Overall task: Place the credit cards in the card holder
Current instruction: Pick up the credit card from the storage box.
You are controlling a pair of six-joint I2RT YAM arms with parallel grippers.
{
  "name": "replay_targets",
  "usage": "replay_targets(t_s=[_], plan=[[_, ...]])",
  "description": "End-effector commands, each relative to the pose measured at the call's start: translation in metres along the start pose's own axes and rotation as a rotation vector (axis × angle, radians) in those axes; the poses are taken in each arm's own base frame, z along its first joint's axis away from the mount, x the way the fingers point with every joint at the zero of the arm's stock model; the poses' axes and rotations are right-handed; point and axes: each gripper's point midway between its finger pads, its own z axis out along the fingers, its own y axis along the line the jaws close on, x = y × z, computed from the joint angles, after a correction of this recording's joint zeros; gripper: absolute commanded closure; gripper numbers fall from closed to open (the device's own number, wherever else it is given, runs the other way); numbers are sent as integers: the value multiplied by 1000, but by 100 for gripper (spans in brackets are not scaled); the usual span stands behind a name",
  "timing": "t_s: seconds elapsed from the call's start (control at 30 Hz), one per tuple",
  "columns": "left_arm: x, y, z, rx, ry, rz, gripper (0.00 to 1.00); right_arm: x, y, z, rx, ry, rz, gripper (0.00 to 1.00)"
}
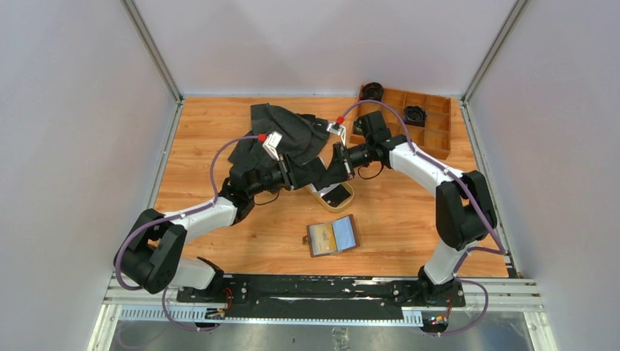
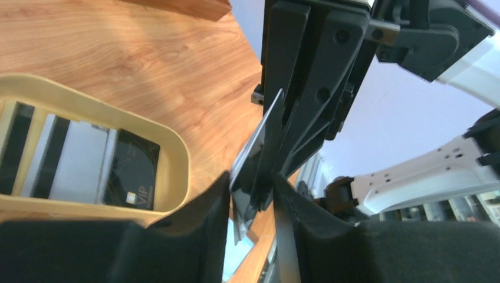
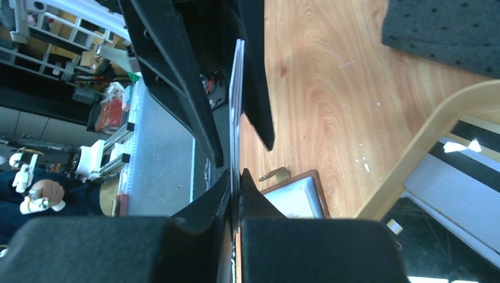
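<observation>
Grey walls close in a wood-grain counter (image 1: 409, 219), and both my arms reach to its middle, where my two grippers meet tip to tip above a tan oval tray (image 2: 180, 156). My right gripper (image 3: 236, 183) is pinched tight on a light-coloured card (image 2: 257, 138), which stands on edge between its fingers, up off the counter. My left gripper (image 2: 250, 194) is set narrowly apart around that same card from the opposite side. One finger (image 2: 194, 236) stands off from it with a clear gap. The other finger (image 2: 306, 236) lies close by the right gripper's tips, and I cannot tell whether it touches the card.

More cards lie in the tray: a black one (image 2: 131, 171) with small lettering at one end, and beside it a grey and white one with black stripes (image 2: 71, 156). The card holder (image 1: 333, 236) lies open and flat on the counter, just nearer to my bases than the tray, its inside facing up, apart from both grippers. A black cloth (image 1: 281, 131) is crumpled at the far side, and a wooden box (image 1: 433, 139) with compartments sits in the far right corner.
</observation>
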Motion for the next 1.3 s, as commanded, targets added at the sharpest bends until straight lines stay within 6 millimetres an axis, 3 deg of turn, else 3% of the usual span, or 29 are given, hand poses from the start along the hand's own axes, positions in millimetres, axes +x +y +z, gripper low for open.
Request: replay_targets(t_s=[0.0,0.1,0.2,0.23,0.37,0.53,0.63,0.8,0.93,1.0,1.07,1.13,1.2,1.27], plan=[[-5,-18,-6,69,12,29,55,-5,15,-3,-116,-15,-27,97],[-3,-29,-13,132,52,50,46,-6,36,-9,-258,-29,-29,98],[-2,-40,-15,198,74,50,50,-6,42,-7,-302,-23,-27,98],[-2,-41,-15,212,77,45,55,-6,40,-6,-300,-21,-21,98],[-4,-47,-15,268,57,25,97,-5,30,-4,-249,-16,-2,96],[-5,-32,-10,194,34,30,100,-3,11,-1,-69,-7,-35,58],[-5,-19,-8,109,16,25,100,-5,2,0,23,-1,-51,54],[-2,-11,-7,67,6,11,100,-5,-3,4,46,9,-42,63],[-2,-13,-6,76,14,9,98,-5,7,7,-51,10,-20,90],[-2,-17,-6,93,24,13,76,-5,13,6,-95,8,-16,98],[-3,-23,-9,119,37,23,61,-6,23,2,-158,-2,-17,100],[-5,-31,-12,155,46,36,54,-8,35,-4,-240,-16,-16,100],[-6,-40,-15,208,57,39,54,-9,44,-7,-314,-20,-6,100],[-7,-49,-17,264,64,30,62,-10,45,-8,-332,-20,-1,100]])
